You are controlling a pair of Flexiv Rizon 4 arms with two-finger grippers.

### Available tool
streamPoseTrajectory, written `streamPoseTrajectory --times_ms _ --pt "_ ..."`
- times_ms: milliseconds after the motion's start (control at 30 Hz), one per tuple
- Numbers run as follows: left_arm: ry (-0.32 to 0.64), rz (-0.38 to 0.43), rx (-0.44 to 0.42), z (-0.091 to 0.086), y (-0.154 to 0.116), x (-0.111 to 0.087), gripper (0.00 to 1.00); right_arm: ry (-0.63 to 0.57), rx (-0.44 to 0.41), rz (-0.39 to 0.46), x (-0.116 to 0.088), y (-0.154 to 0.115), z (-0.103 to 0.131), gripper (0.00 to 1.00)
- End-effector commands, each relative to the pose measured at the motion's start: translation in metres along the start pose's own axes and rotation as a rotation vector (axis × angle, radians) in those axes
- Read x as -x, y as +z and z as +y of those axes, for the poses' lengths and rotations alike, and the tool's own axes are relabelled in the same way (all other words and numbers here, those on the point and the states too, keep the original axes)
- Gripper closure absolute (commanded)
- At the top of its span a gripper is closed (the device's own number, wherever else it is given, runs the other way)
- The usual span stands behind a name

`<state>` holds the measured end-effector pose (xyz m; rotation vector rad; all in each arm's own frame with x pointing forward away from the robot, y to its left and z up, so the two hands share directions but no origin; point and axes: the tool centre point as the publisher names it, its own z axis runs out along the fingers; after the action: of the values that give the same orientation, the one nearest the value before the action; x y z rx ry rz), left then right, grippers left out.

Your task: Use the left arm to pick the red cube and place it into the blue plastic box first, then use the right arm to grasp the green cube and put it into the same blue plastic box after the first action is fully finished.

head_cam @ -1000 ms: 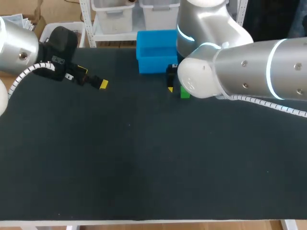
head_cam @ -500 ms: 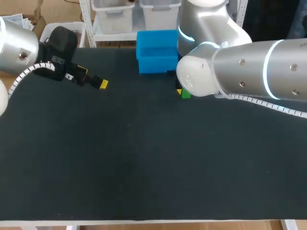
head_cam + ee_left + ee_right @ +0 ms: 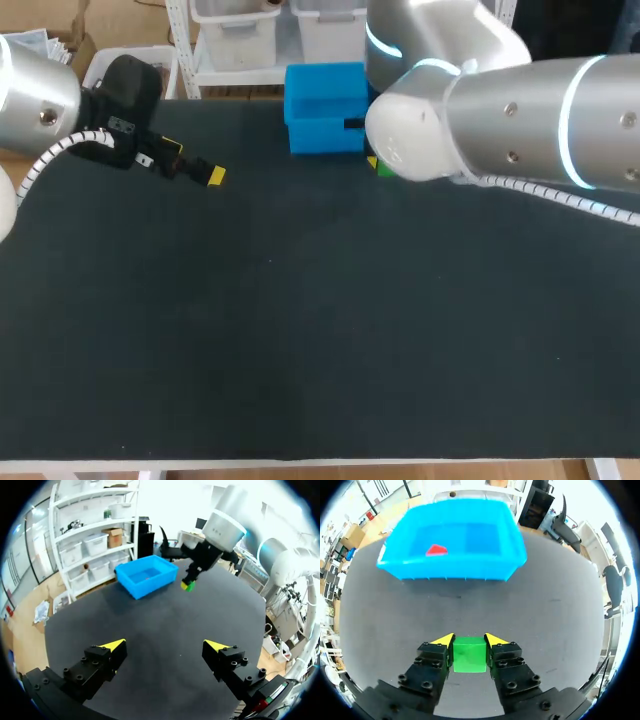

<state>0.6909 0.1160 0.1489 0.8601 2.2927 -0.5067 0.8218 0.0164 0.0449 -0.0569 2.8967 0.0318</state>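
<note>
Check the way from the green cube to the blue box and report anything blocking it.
Nothing visible blocks it. The right hand grips the green cube, and only bare table lies between it and the blue box ahead. The red cube lies inside the box.

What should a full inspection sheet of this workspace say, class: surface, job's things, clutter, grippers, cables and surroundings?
Surface: dark table.
Job's things: red cube inside blue plastic box; green cube outside it, in the right gripper.
Clutter: nothing seen.
Grippers: left gripper open, empty, over the table; right gripper shut on green cube.
Cables: white coiled cable on left arm; another on right arm.
Surroundings: white shelving with plastic bins behind the table.
</note>
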Motion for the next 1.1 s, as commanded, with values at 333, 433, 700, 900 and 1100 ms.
streamPoseTrajectory --times_ms 333,433,700,900,1100 --pt "0.001 -0.001 -0.004 0.001 0.001 0.000 0.00 -0.023 0.010 -0.140 -0.001 -0.092 -0.011 1.00" --pt "0.001 -0.001 -0.004 0.001 0.001 0.000 0.00 -0.031 0.018 -0.166 0.003 -0.097 -0.008 1.00" --pt "0.001 -0.001 -0.004 0.001 0.001 0.000 0.00 -0.047 0.108 -0.292 0.017 -0.094 0.003 1.00" --pt "0.001 -0.001 -0.004 0.001 0.001 0.000 0.00 -0.074 0.145 -0.386 0.027 -0.091 0.006 1.00" --pt "0.001 -0.001 -0.004 0.001 0.001 0.000 0.00 -0.077 0.168 -0.408 0.036 -0.086 0.005 1.00"
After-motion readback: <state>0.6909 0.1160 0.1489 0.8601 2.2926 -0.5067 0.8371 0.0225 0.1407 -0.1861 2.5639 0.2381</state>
